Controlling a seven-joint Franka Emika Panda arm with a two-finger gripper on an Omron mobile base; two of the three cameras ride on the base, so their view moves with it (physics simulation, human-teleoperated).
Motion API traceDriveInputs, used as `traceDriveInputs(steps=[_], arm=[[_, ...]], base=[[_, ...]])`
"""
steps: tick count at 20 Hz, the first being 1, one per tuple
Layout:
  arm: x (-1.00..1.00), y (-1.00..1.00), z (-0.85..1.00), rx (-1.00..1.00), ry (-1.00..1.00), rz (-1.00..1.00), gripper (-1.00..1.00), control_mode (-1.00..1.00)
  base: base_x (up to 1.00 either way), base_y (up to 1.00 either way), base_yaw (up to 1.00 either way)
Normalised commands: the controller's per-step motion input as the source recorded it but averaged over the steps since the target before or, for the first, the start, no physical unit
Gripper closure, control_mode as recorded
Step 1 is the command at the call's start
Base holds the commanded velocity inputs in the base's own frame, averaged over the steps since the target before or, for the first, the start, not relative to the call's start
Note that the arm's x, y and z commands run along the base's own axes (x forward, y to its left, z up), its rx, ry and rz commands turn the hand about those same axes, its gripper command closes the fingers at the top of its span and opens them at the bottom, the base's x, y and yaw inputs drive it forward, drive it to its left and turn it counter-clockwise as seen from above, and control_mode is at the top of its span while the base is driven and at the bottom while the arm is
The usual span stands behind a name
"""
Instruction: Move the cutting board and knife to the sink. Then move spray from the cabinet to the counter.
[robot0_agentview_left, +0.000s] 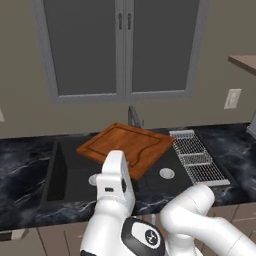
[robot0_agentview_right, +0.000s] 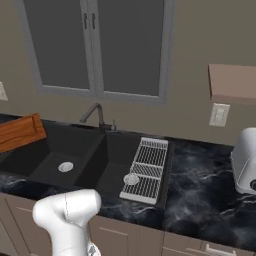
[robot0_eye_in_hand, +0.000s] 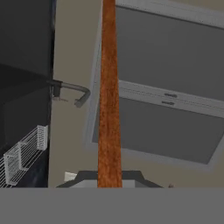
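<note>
My gripper (robot0_eye_in_hand: 109, 180) is shut on the near edge of the cutting board (robot0_agentview_left: 127, 145), a reddish-brown wooden board with a groove. The board hangs over the black sink (robot0_agentview_left: 70, 175), roughly level. In the right base view the cutting board (robot0_agentview_right: 20, 131) pokes in at the left edge above the sink (robot0_agentview_right: 50, 150). The hand view sees the cutting board (robot0_eye_in_hand: 108, 87) edge-on as a narrow brown strip. The knife and the spray are out of view. A corner of the brown cabinet (robot0_agentview_right: 232, 82) shows at upper right. The black marble counter (robot0_agentview_right: 200, 190) runs around the sink.
A dark faucet (robot0_agentview_left: 134, 116) stands behind the sink, close to the board's far edge. A wire rack (robot0_agentview_left: 197, 157) lies over the sink's right part. A grey-framed window is in the wall above. A white appliance (robot0_agentview_right: 245, 160) sits on the counter far right.
</note>
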Motion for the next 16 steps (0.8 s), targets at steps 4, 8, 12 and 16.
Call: traceDriveInputs(steps=[4, 8, 12, 16], arm=[[0.00, 0.00, 0.00, 0.00, 0.00, 0.00, 1.00, 1.00], [0.00, 0.00, 0.00, 0.00, 0.00, 0.00, 1.00, 1.00], [0.50, 0.00, 0.00, 0.03, 0.14, 0.10, 1.00, -1.00], [1.00, 0.00, 0.00, 0.09, 0.34, 0.18, 1.00, -1.00]], base=[[1.00, 0.00, 0.23], [1.00, 0.00, 0.22], [0.50, 0.00, 0.11], [0.00, 0.00, 0.00]])
